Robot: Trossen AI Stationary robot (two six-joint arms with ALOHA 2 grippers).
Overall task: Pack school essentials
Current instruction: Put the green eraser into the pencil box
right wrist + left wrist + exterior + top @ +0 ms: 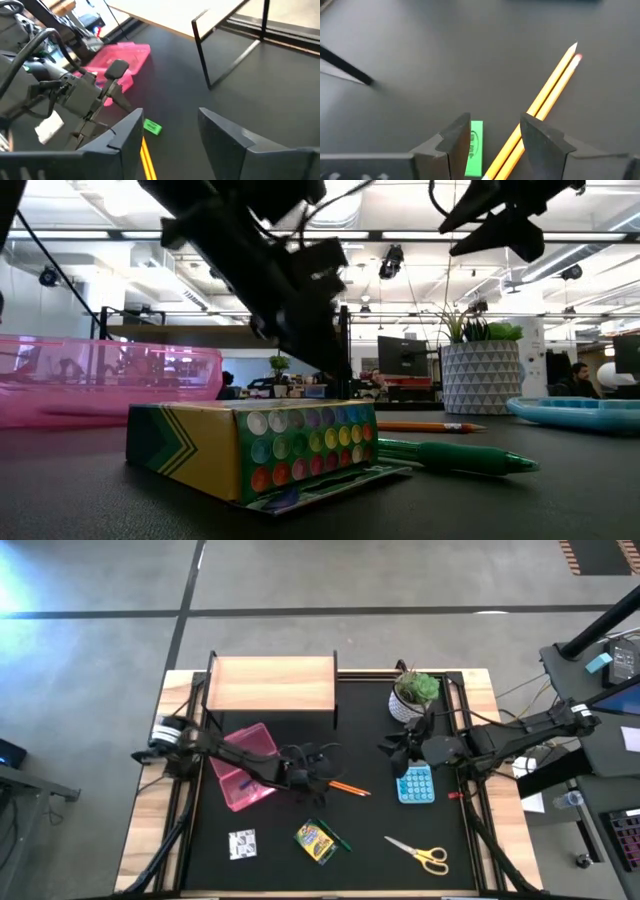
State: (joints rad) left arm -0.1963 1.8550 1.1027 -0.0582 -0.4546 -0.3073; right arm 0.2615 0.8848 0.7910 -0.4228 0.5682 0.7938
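Note:
My left gripper (pixel 318 776) (pixel 495 142) is open and points down at the black mat just right of the pink bin (pixel 243 766). A small green eraser (pixel 476 147) lies between its fingers, and two orange pencils (pixel 554 90) (pixel 350 788) run under the other finger. I see no touch. The crayon box (pixel 316 843) (pixel 258 446), with a green pen (pixel 452 455) beside it, the yellow-handled scissors (pixel 425 855) and the white patterned square (pixel 242 844) lie flat near the front edge. My right gripper (pixel 400 750) (pixel 170 131) is open and hovers above the mat, left of the plant.
A wooden shelf (pixel 272 685) stands at the far edge and a potted plant (pixel 415 692) (pixel 480 370) at the far right. A blue calculator (pixel 416 783) lies below the right gripper. There is bare black mat (pixel 370 735) between the shelf and the pencils.

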